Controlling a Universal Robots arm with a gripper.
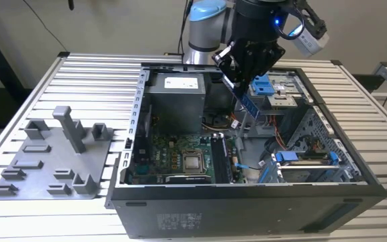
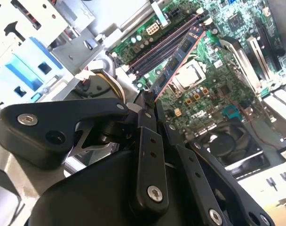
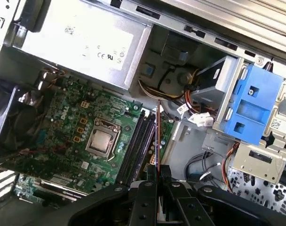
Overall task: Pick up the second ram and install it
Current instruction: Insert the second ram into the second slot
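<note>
The pincer (image 1: 242, 75) is pressed together on the second ram (image 1: 249, 105). It pinches the stick near its middle, and the ends stick out on both sides over the open computer case (image 1: 247, 201). The case lies on the bench (image 1: 86, 75). The grey tray (image 1: 52, 156) sits well apart, on the exterior view's left.

In the exterior view the stick looks tilted, not straight up and down. It hangs in the air over the green board (image 1: 173, 156). The long dark slots (image 1: 221, 157) are below it, and it is not in one yet.

In the second wrist view the second ram (image 2: 178, 63) reaches out from the pincer (image 2: 146, 101) over the slots (image 2: 164, 44). The shiny square chip socket (image 2: 190, 77) is just beside it. In the first wrist view the stick (image 3: 158, 136) is a thin line next to the slots (image 3: 140, 146).

Here is what I think could go wrong:

- The stick may come down a bit crooked and hit the edge of a slot. It would not slide in, and a push could bend it or hurt the board.
- It may land in the wrong slot, since the slots lie so close together.
- The hold is near the middle only, so the stick could twist or slip in the pincer.
- The loose wires (image 3: 194, 110) are near and could get caught.
</note>
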